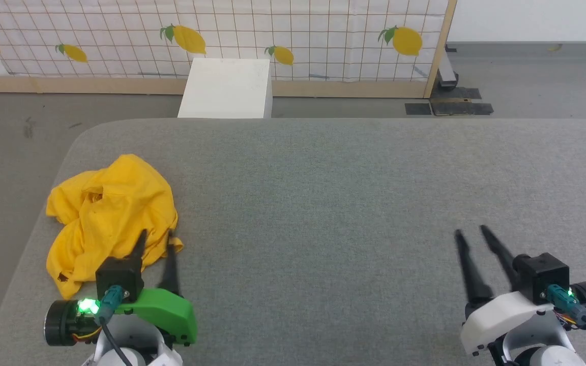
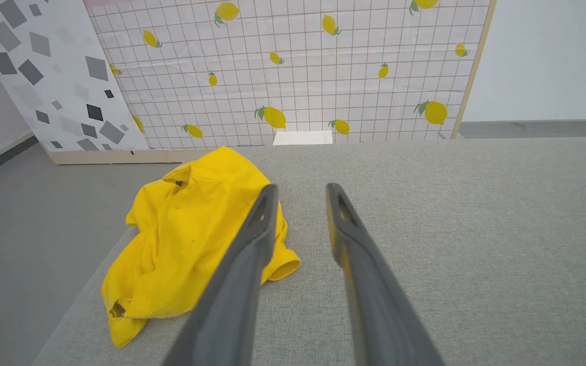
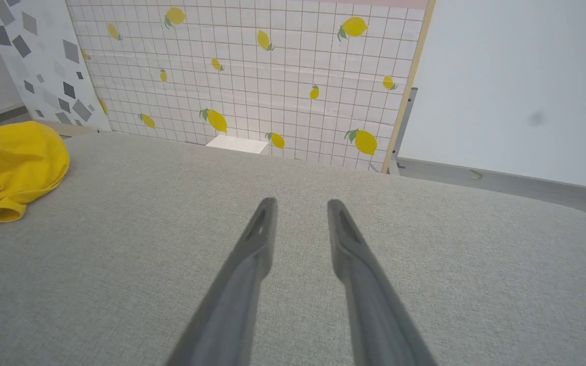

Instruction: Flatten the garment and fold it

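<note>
On the left part of the broad grey fabric-covered table (image 1: 323, 203), close to its rounded left edge, we see the bright yellow short-sleeved T-shirt (image 1: 112, 213) lying in a crumpled heap, its folds bunched over one another and plain yellow cloth facing up. 1 rolled sleeve opening pokes out at the heap's near right side, toward the table's middle, and a small dark mark sits at its near left corner.

Our left gripper (image 1: 156, 234), carried on a green mount, hovers at the heap's near right edge with its 2 long dark fingers apart and nothing between them. From the head camera its left finger crosses the yellow cloth and its right finger runs past the sleeve opening. We cannot tell whether either tip touches the fabric. Along the left wrist camera the same left finger passes in front of the shirt while the right finger points over bare grey cloth.

Our right gripper (image 1: 471, 231), on a white mount, hangs over the table's right part, well apart from the shirt, its 2 fingers likewise spread and empty.

Beyond the table's far edge we see a white box (image 1: 227, 89) on the grey floor (image 1: 18, 117), in front of a white grid-patterned panel with yellow lemons (image 1: 323, 30). To the left of that panel stands a white panel flecked with grey shapes (image 2: 44, 76).
</note>
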Robot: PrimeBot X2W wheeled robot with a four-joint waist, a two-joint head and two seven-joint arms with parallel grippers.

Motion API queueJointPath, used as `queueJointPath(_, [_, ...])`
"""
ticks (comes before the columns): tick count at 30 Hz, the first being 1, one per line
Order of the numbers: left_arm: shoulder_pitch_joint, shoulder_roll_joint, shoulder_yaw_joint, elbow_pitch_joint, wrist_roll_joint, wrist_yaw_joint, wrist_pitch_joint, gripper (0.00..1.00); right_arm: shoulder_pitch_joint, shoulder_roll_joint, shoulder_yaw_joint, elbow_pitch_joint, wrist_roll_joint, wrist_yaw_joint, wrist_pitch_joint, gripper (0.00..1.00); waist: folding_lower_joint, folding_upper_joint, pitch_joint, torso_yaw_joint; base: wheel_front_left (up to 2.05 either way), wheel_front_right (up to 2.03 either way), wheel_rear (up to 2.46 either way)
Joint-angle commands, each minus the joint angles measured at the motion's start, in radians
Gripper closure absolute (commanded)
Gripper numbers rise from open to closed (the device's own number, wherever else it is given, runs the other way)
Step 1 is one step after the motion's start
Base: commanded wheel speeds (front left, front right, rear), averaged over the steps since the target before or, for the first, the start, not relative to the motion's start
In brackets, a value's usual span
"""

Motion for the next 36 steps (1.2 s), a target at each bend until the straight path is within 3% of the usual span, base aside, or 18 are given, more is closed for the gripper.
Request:
queueJointPath(1, [-0.001, 0.0, -0.003, 0.003, -0.003, 0.002, -0.003, 0.0, 0.0, 0.0, 0.0, 0.0, 0.001, 0.0, -0.002, 0.0, 0.0, 0.0, -0.001, 0.0, 0.0, 0.0, 0.0])
queueJointPath(21, [-0.019, 0.002, -0.048, 0.046, -0.038, 0.029, -0.043, 0.0, 0.005, 0.001, -0.007, 0.003, -0.007, 0.0, -0.02, 0.0, 0.0, 0.0, -0.011, 0.026, 0.0, 0.0, 0.0])
queueJointPath(36, [-0.026, 0.02, -0.07, 0.064, -0.07, 0.047, -0.075, 0.0, 0.01, 0.001, -0.012, 0.006, -0.003, 0.0, -0.034, 0.0, 0.0, 0.0, -0.018, 0.138, 0.0, 0.0, 0.0])
